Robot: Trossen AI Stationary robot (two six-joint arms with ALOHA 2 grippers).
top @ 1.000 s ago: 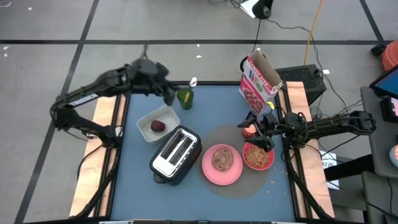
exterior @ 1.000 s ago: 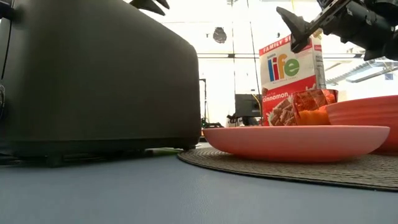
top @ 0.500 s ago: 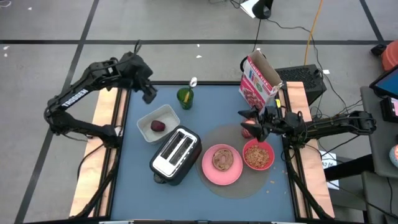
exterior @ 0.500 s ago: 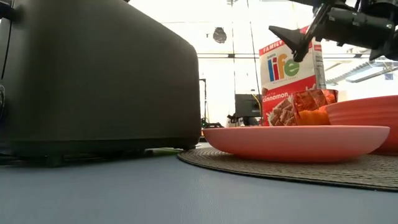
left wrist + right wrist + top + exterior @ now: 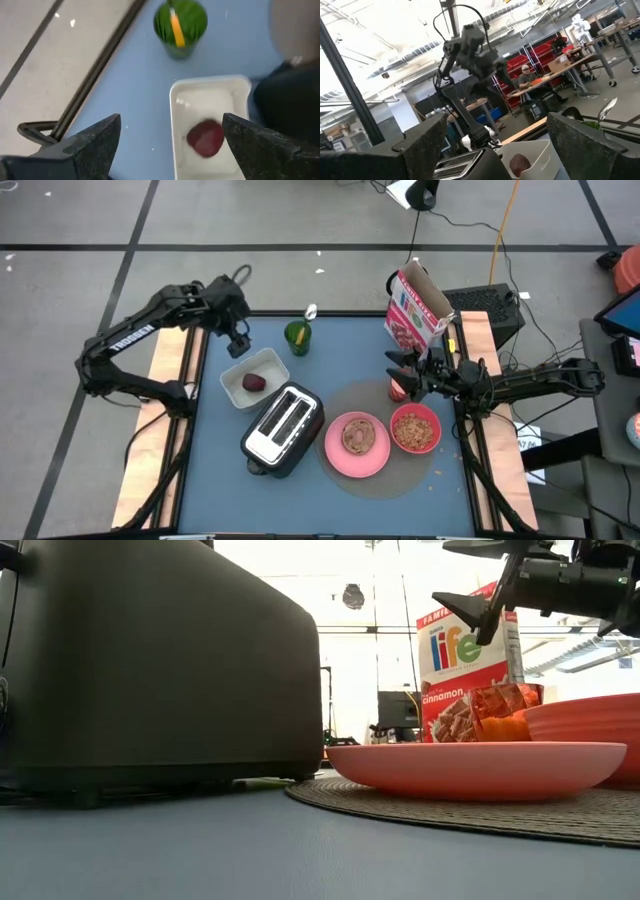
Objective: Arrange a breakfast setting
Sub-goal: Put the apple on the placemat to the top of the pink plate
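Note:
The pink plate [image 5: 357, 444] with the browned bread [image 5: 358, 436] on it and the red bowl [image 5: 415, 430] rest on a round grey mat [image 5: 380, 395]. The small pink cup [image 5: 400, 389] stands behind the bowl. The yellow-handled spoon [image 5: 176, 27] stands in a green cup [image 5: 297, 337]. The dark red fruit [image 5: 254, 383] lies in the white container [image 5: 262, 363]. My left gripper [image 5: 238, 340] hovers open over the table's far left, just beyond the container. My right gripper [image 5: 395, 372] hangs open above the pink cup, empty.
The silver-and-black toaster [image 5: 283, 428] stands left of the plate. An open cereal box [image 5: 415, 312] stands at the far right, behind my right gripper. Bare blue table lies along the near edge and between the green cup and the cereal box. A person sits in the room beyond.
My left gripper has drawn back from the green cup toward the table's far-left corner, and its fingers have opened. My right gripper has shifted a little toward the far edge and tipped to nearly level. No object has moved.

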